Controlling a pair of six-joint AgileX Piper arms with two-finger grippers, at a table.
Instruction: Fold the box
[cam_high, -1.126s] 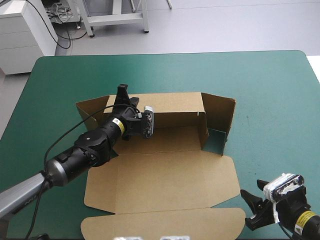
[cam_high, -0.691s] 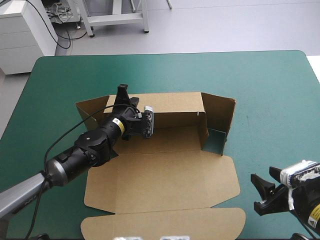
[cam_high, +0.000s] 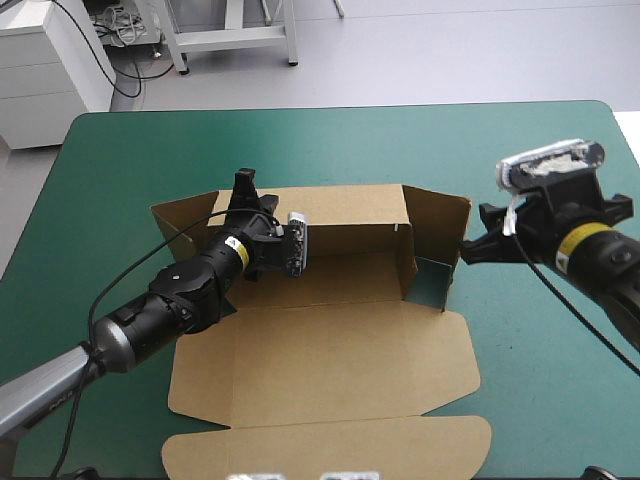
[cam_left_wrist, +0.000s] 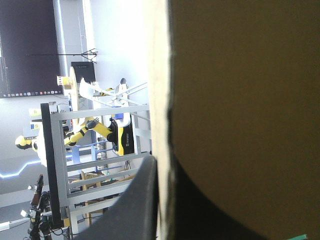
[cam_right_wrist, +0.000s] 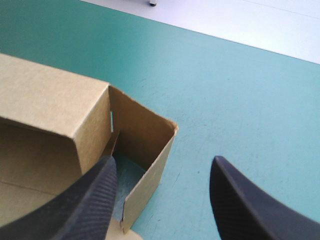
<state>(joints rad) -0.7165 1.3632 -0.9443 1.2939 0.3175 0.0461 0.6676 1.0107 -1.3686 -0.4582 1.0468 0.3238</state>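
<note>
The brown box (cam_high: 330, 350) lies in the middle of the table, its back wall (cam_high: 350, 208) raised and its right end flap (cam_high: 440, 230) standing up. My left gripper (cam_high: 243, 190) is shut on the back wall near its left end. In the left wrist view the board (cam_left_wrist: 240, 100) fills the space between the fingers (cam_left_wrist: 142, 200). My right gripper (cam_high: 474, 236) hovers open just outside the right end flap. In the right wrist view that flap's edge (cam_right_wrist: 150, 172) stands between the two spread fingers (cam_right_wrist: 240, 205).
The box's front panel and lid flap (cam_high: 330, 440) lie flat toward the table's near edge. The left end flap (cam_high: 175, 225) leans outward by my left arm. Teal-green cover (cam_high: 540, 160) stretches beyond the box to the far and right edges.
My right arm has risen from the table's near right corner and swung up to the box's right end flap. The left gripper and the box have not moved.
</note>
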